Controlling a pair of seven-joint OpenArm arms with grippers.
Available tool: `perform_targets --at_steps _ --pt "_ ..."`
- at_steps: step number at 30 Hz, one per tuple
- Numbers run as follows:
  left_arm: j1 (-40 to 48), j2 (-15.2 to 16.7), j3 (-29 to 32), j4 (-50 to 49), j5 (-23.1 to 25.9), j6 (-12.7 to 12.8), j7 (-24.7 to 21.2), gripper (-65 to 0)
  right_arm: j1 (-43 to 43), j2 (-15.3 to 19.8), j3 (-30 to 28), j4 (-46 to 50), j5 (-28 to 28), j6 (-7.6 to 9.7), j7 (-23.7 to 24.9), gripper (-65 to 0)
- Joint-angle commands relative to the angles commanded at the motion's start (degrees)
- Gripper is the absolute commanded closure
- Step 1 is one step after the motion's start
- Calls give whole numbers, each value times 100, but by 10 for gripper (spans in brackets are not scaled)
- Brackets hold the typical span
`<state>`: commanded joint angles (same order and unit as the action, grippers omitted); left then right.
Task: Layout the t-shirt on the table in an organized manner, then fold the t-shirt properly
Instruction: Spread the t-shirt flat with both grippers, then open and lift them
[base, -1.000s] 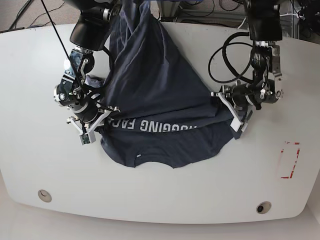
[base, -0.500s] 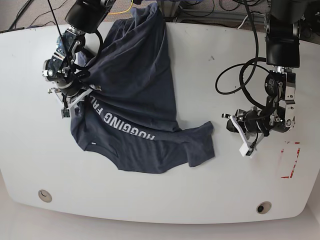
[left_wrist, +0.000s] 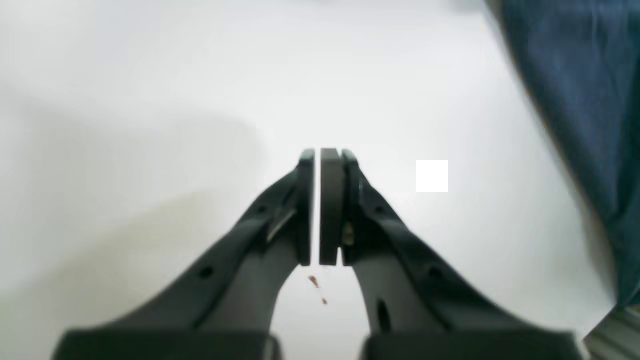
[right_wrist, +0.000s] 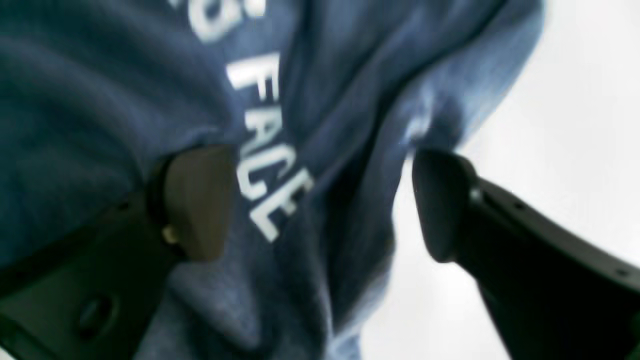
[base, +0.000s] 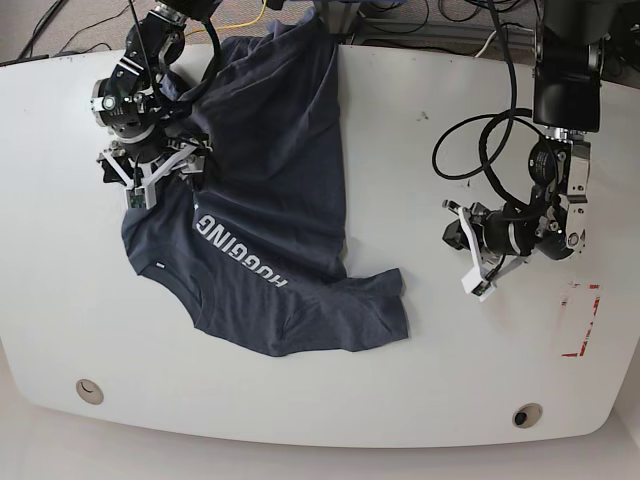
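The dark navy t-shirt (base: 270, 190) lies crumpled and slanted on the white table (base: 400, 420), its hem at the far edge and its collar toward the front left. White "HUGGING" lettering runs diagonally across it. My right gripper (base: 150, 180) is open over the shirt's left shoulder. In the right wrist view its fingers (right_wrist: 200, 200) stand wide apart with the "FACE" fabric (right_wrist: 270, 165) between them. My left gripper (base: 470, 268) is shut and empty over bare table, right of the shirt. In the left wrist view (left_wrist: 318, 152) the shirt (left_wrist: 575, 100) shows only at the right edge.
A red tape rectangle (base: 580, 320) marks the table at the right. Two small round holes (base: 88, 390) (base: 526, 414) sit near the front edge. A black cable loop (base: 470, 150) hangs from the arm on the right. Cables lie beyond the far edge.
The left gripper let go of the shirt and moved off to the right. The right gripper dragged the shirt's shoulder up and to the left, then opened. The shirt now lies slanted.
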<state>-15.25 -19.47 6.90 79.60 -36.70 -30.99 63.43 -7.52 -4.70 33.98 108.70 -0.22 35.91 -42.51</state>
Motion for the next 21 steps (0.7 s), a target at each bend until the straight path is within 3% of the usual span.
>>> perform_targets --at_steps 5,11,21 --pt "246 105 0 0 0 -237 0 0 202 26 -18 343 0 0 0 -582" --pt "501 264 79 9 0 -264 0 0 897 264 -44 -70 -26 18 0 -582" --pt "1099 431 105 835 0 -264 9 0 2497 1116 -475 -2532 9 26 167 -579"
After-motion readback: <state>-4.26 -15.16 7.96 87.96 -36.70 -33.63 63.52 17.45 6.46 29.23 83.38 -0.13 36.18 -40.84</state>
